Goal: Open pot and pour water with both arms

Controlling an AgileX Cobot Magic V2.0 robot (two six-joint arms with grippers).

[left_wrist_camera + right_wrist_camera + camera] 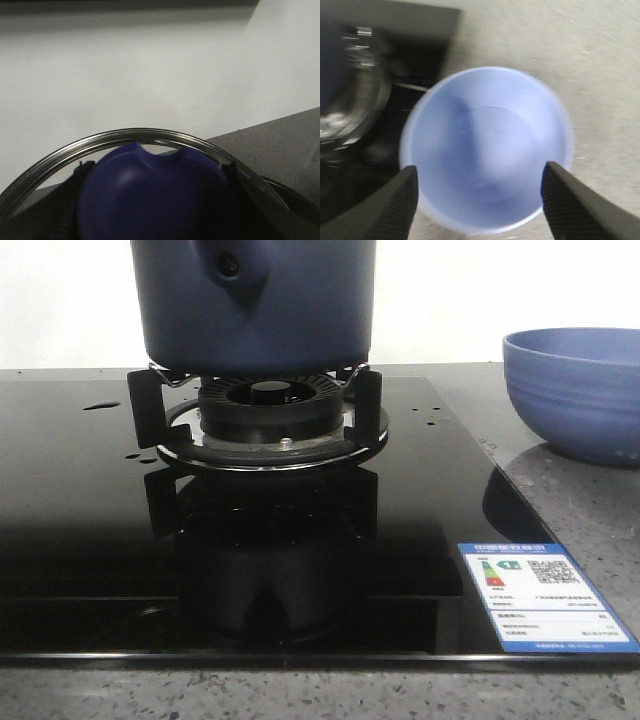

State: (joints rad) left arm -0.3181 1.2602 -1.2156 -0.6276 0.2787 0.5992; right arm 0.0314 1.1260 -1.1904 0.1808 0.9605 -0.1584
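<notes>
The dark navy pot (260,300) stands on the burner grate, its handle mount with a round hole (232,268) facing me; its top is out of frame. Small water drops (100,405) lie on the glass hob. Neither gripper shows in the front view. In the left wrist view my left gripper (155,205) is shut on the lid's dark blue knob (150,185), with dark fingers (75,190) on either side. The glass lid's metal rim (135,134) arcs beyond the knob. My right gripper (479,200) is open and empty above the light blue bowl (487,150).
The ribbed light blue bowl (575,390) stands on the grey counter (580,510) to the right of the black glass hob (80,540). The burner (268,405) sits under the pot. A blue label sticker (540,595) is at the hob's front right corner.
</notes>
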